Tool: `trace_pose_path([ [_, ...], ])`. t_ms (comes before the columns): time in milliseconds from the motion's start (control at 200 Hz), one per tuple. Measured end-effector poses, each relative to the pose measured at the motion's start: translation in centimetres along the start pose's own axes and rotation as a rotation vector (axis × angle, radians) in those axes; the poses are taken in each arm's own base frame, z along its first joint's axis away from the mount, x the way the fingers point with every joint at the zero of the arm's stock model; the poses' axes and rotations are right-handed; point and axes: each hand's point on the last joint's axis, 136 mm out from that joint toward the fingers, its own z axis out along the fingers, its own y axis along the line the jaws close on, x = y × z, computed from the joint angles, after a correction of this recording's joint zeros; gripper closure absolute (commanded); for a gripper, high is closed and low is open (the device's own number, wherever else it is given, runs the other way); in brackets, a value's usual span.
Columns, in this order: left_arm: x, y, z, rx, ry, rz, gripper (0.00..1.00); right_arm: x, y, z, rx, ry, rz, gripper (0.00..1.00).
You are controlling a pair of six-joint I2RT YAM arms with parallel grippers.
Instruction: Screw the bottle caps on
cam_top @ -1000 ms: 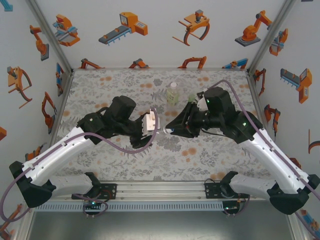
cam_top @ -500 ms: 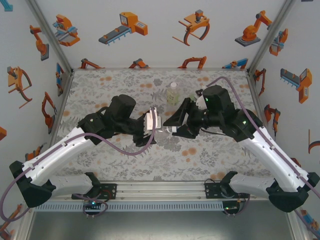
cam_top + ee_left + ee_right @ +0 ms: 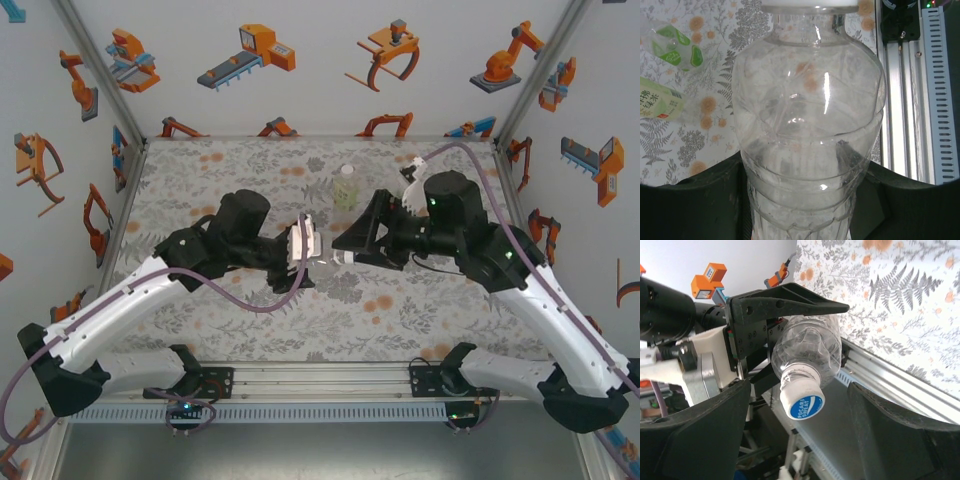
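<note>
Two grippers face each other over the middle of the grey floral mat [image 3: 220, 170], and the gap between them is where you should look. Your left gripper [image 3: 802, 200] is clamped round the belly of a clear ribbed plastic bottle [image 3: 807, 125], holding it on its side with the neck toward 3 o'clock in the overhead view. A white round screw cap with blue print [image 3: 801, 399] sits on that neck. Your right gripper [image 3: 799, 390] has its fingers apart, one at 9 o'clock and one at 3 o'clock of the cap in its own wrist view, and neither touches it. A tall slim bottle with a pale yellow-green label [image 3: 345, 188] stands upright at 12 o'clock of the held one, near but apart.

You cannot tell from here whether the cap is wound fully home. If it is only part-threaded and you back away, it may work loose or drop. If you close again off-centre, one finger could strike first and tip the cap askew on the thread. The thin wall looks soft, so a hard twist may spin or buckle the bottle in the left clamp.
</note>
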Motion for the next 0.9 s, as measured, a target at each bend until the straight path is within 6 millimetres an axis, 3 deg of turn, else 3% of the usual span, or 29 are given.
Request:
trace_pose_path([
  [280,-1.5,-0.3,-1.3,-0.010,-0.060,0.011,1.00,-0.8,3.3,-3.8,-0.158,-0.159,-0.369,0.30],
  [516,-2.7,-0.9,-2.1,0.008,-0.113,0.013,1.00,1.1,6.3,-6.2,-0.345,-0.245,-0.839,0.31],
  [686,-2.9,-1.3,-2.3,0.022,-0.126,0.003,1.00,2.3,7.1,-5.7,-0.408,-0.237,-1.120,0.31],
  [896,-2.9,-1.3,-2.4,0.022,-0.127,-0.001,1.00,2.8,7.1,-3.8,-0.450,-0.185,-1.223,0.36],
])
